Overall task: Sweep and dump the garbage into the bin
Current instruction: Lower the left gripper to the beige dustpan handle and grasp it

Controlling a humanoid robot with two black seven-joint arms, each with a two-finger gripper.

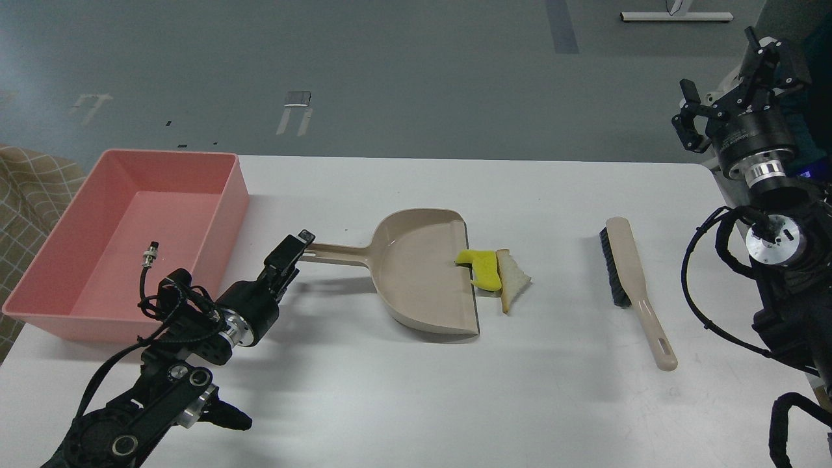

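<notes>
We read the garbage as two small light scraps: a yellow curved chunk [480, 269] lying across the dustpan's [416, 273] front lip, part in, part out, and a bread-slice wedge [512, 279] touching it on the outer side, flat on the surface [416, 390]; both look soft, probably foam or plastic food props, so they should slide easily under bristles and may roll or skip, not fragile; best pushed, not pinched; the dustpan looks stiff thin plastic, light, likely to skid on the smooth top unless its long handle [338, 252] is held; our left gripper [294, 250] sits at the handle's tip, fingers seem to be on it but we cannot tell whether they are clamped; our right gripper [721, 84] is raised well apart from everything, fingers spread, holding nothing; the brush [634, 286] lies loose to the right of the scraps, bristles at the far end, handle toward us, take hold at the handle's mid-length; the pink bin [227, 195] stands at the left edge, rigid, shallow, nothing in it; the surface is white, matte, flat, with soft shadows; beyond is grey floor with tape marks, a checked fabric at far left.
</notes>
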